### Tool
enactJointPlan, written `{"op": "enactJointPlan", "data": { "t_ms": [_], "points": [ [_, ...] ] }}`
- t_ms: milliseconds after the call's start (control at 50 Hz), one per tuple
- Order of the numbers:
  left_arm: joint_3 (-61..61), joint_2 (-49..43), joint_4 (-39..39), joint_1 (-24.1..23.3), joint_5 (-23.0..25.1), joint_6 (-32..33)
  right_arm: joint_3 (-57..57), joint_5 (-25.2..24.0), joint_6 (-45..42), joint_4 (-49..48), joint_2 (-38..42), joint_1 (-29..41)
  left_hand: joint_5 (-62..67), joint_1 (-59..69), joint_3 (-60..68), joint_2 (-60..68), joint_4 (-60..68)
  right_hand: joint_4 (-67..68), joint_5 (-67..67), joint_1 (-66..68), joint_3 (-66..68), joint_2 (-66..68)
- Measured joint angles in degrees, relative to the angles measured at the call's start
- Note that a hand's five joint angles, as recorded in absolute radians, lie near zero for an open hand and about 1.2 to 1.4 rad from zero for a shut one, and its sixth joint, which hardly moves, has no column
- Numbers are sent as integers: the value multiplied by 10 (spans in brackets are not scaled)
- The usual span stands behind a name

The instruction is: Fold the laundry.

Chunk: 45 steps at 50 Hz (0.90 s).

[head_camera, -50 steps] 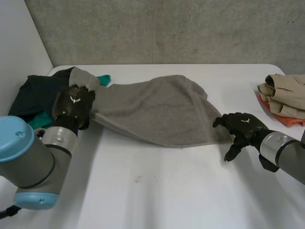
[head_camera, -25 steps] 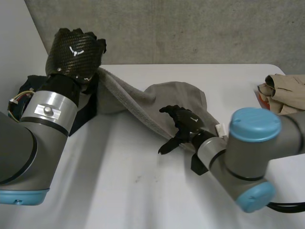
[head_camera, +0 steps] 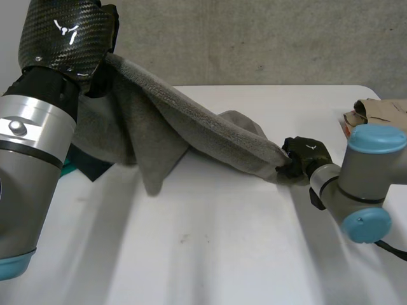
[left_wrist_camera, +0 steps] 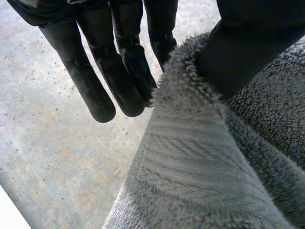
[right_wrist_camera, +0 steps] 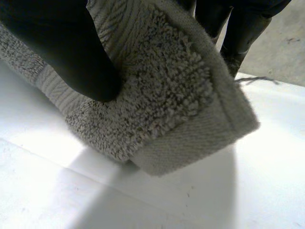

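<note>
Pinching an edge of the grey terry towel between thumb and straight fingers, the left hand is held high above the white table. A towel corner is clamped under the thumb of the right hand, low near the table. The towel is stretched between them, one fold drooping tableward. Beige folded clothes are seen beyond the right arm.

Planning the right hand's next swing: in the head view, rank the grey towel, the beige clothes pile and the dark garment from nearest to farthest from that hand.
1. The grey towel: its corner is pinched in the right hand.
2. The beige clothes pile: to the hand's right, farther back.
3. The dark garment: far left, under the hanging towel.
</note>
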Motion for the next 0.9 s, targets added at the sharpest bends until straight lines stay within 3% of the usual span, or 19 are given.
{"op": "enactJointPlan", "data": {
  "t_ms": [220, 280, 360, 400, 480, 580, 700, 760, 900],
  "points": [
    [-26, -6, -10, 24, 1, 0, 2, -90, -44, 54, -96, -59, 0, 0, 0, 0, 0, 0, 0, 0, 0, 0],
    [-38, -13, -23, 40, 2, 1, 0, -115, -160, 109, -205, -94, 0, 0, 0, 0, 0, 0, 0, 0, 0, 0],
    [-45, -22, -33, 48, 3, 1, -4, -122, -244, 156, -268, -111, 0, 0, 0, 0, 0, 0, 0, 0, 0, 0],
    [-50, -38, -48, 52, 5, 1, -8, -123, -352, 228, -338, -130, 0, 0, 0, 0, 0, 0, 0, 0, 0, 0],
    [-50, -77, -71, 54, 6, 2, -9, -119, -462, 326, -383, -140, 0, 0, 0, 0, 0, 1, 0, 0, 0, 0],
    [-35, -157, -84, 54, 8, 7, -5, -109, -522, 400, -350, -113, 0, 0, 0, 0, 0, 1, 0, 0, 0, 0],
    [24, -264, -81, 57, 9, 18, -38, -61, -538, 388, -249, -83, 0, 0, 0, 0, 0, 1, 0, 0, 0, 0],
    [96, -338, -65, 65, 10, 38, -95, -21, -535, 327, -168, -70, 0, 0, 0, 0, 0, 1, 0, 0, 0, 0],
    [232, -410, 30, 80, 22, 111, -211, 19, -488, 128, -85, -53, 0, 0, 0, 0, 0, 1, 0, 0, 0, 0]
  ]
}}
